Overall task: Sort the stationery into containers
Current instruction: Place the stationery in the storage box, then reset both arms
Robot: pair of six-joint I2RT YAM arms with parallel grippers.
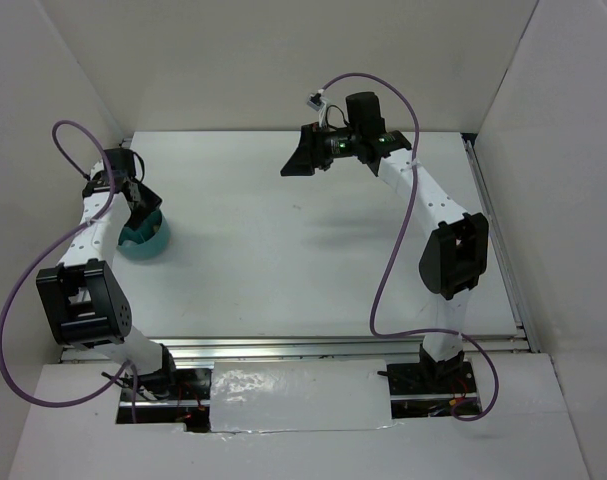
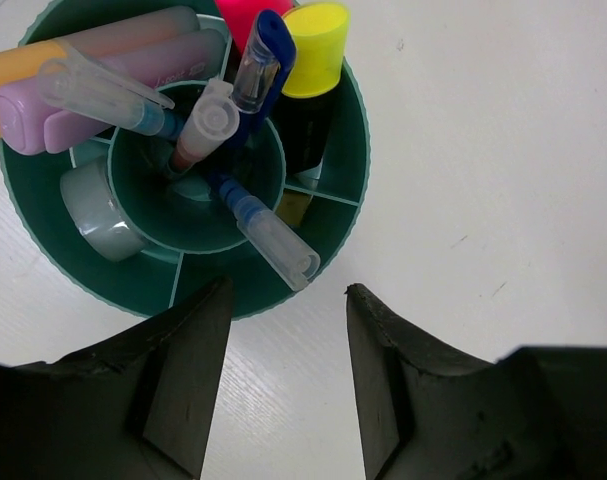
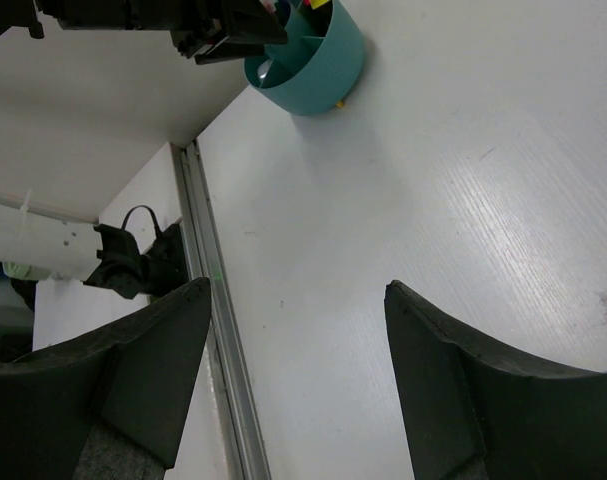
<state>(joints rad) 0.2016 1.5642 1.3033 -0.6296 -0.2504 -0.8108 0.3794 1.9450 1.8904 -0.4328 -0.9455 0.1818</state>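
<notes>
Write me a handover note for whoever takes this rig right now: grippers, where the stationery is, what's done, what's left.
Left gripper: open, empty, just above the teal cup.
Right gripper: open, empty, over bare table at the far side.
In the cup: markers, pens, tape ring.
Done: no loose stationery shows on the table in the top view.
Left: probably only retracting both arms.
</notes>
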